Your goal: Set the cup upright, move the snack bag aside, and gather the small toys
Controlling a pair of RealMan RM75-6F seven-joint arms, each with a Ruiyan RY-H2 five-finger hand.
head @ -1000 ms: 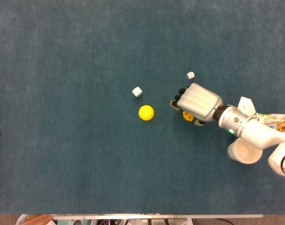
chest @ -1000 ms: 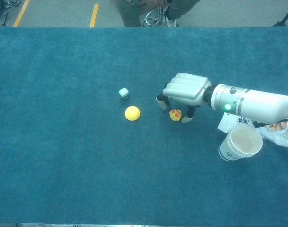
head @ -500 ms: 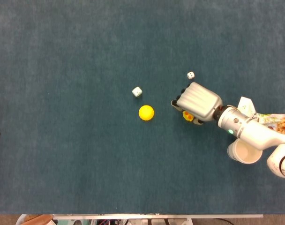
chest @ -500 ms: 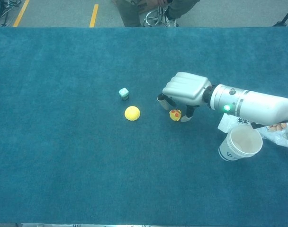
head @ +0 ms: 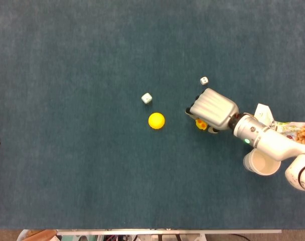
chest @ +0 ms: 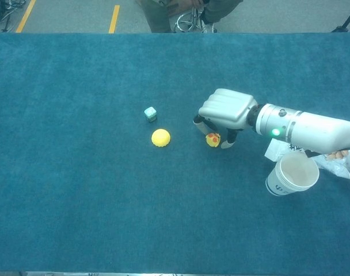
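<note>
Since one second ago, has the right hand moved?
Yes. The right hand has closed in toward the yellow toy; its fingertips sit farther from the yellow ball.

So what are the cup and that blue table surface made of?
The cup looks like paper: matte white wall with printed marks and a thin rolled rim. The table surface looks like short-pile carpet or felt, with a fuzzy, mottled teal texture and no shine.

Table: one, covered edge to edge in dark teal carpet-like cloth.

Floor: grey, visible beyond the table's far edge in the chest view. Bears yellow painted stripe and a second yellow stripe at far left.

Stool or chair base: metal, partly visible on the floor beyond the far edge.

Seated person's legs: beside the base, cropped by the frame's top edge.
</note>
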